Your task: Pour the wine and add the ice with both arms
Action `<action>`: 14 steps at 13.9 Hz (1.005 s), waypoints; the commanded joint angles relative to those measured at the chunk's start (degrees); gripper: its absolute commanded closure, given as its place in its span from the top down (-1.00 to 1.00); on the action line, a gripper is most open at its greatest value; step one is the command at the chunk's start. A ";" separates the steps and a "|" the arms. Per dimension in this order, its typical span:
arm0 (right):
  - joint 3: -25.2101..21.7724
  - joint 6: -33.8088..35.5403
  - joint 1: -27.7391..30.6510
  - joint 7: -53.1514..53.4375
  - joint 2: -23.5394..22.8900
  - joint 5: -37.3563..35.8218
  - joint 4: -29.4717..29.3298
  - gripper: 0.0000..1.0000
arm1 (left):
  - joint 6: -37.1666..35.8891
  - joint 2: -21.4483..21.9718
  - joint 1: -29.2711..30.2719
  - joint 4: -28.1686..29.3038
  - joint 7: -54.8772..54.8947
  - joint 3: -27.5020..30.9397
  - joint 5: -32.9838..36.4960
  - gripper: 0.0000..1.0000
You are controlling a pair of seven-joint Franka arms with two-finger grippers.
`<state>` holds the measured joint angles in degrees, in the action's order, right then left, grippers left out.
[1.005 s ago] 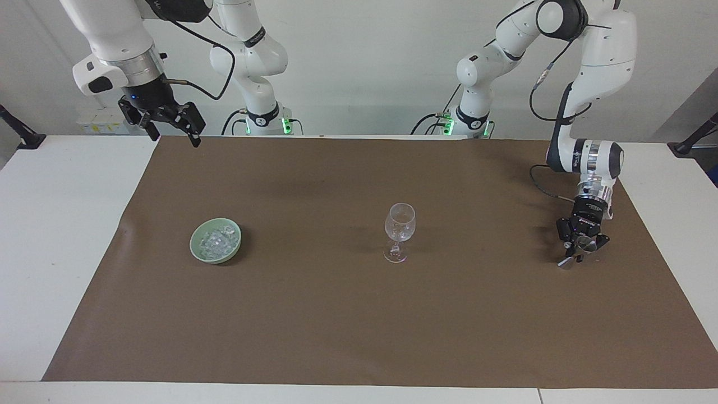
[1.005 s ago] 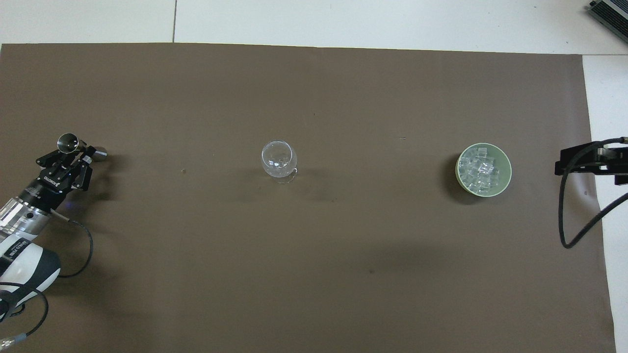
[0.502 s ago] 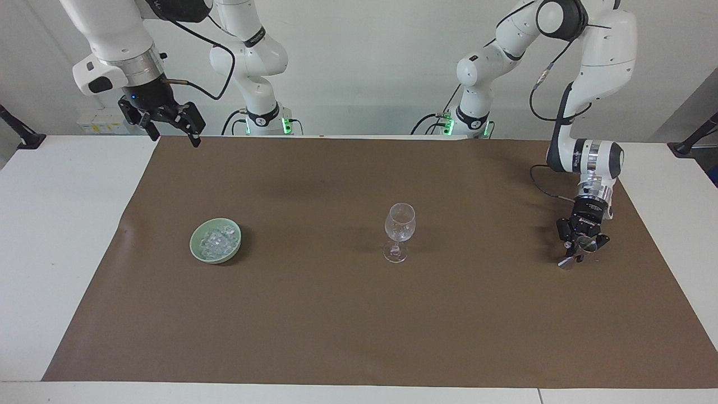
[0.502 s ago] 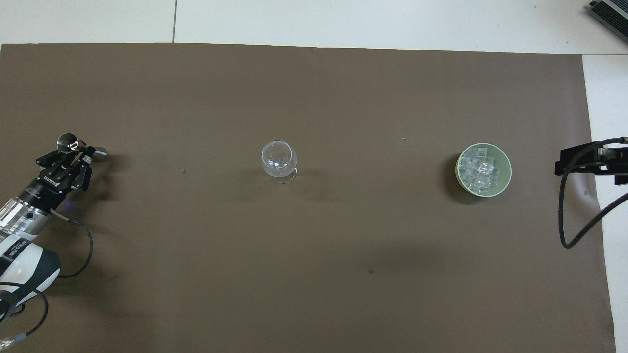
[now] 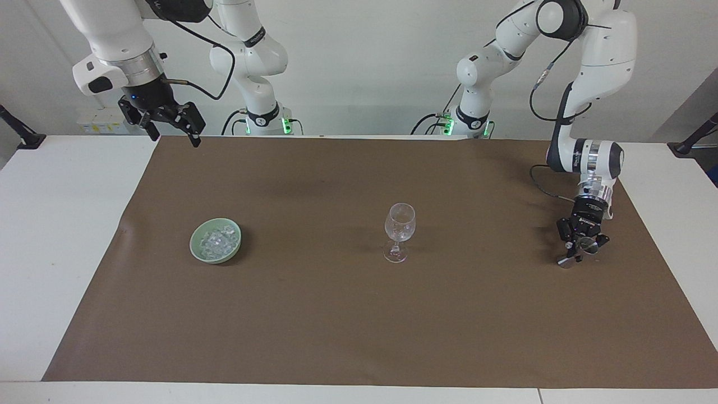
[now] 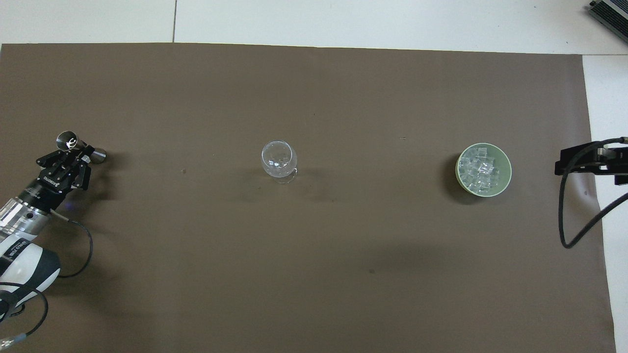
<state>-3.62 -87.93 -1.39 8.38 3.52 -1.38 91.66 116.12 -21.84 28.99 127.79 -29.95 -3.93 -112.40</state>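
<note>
The left gripper (image 5: 580,245) sits low at the right of the facing view, jaws pinching a small metal measuring cup (image 6: 81,148) that lies crosswise to them. The wine glass (image 5: 399,231) stands mid-frame, sideways from it. The ice (image 5: 217,239) fills a green bowl (image 5: 196,247) at lower left. The right gripper (image 5: 168,124) waits upper left, jaws spread. Whether the cup holds anything is hidden.

This is a robotics lab, not a home or bar. Two white arms (image 5: 583,67) stand bolted at the edge of a white table (image 5: 50,224) with green lights glowing at their bases, and loose cables (image 6: 574,206) hang from their wrists. A plain brown sheet (image 5: 359,314) covers the tabletop before a bare white wall (image 5: 364,62), and black clamps (image 5: 22,132) grip the table's corners.
</note>
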 commanded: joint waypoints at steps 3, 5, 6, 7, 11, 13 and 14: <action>0.28 0.57 0.60 -0.91 1.31 1.30 1.24 1.00 | -0.72 0.57 -0.52 0.80 1.04 0.50 -1.50 -0.88; 0.28 0.57 0.51 -0.91 1.23 1.30 1.24 1.00 | -0.81 0.57 -0.52 0.71 1.12 0.50 -1.50 -0.83; 0.28 0.57 0.60 -0.91 1.31 1.30 1.24 1.00 | -0.81 0.57 -0.52 0.71 1.13 0.50 -1.50 -0.79; 0.28 0.57 0.60 -0.91 1.31 1.30 1.24 1.00 | -0.81 0.57 -0.52 0.62 1.21 0.50 -1.50 -0.76; 0.28 0.57 0.60 -0.91 1.31 1.30 1.24 1.00 | -0.72 0.57 -0.60 0.53 1.21 0.41 -1.50 -0.88; 0.28 0.57 0.60 -0.91 1.31 1.30 1.24 1.00 | -0.63 0.92 -0.61 0.62 1.30 0.41 -1.50 -0.96; 0.28 0.57 0.60 -0.91 1.31 1.30 1.24 1.00 | -0.46 1.09 -1.04 0.53 1.30 0.33 -1.50 -1.00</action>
<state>-3.62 -87.93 -1.39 8.38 3.52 -1.38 91.66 116.12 -21.79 28.94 127.76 -29.48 -3.97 -112.41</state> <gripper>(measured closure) 0.000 0.789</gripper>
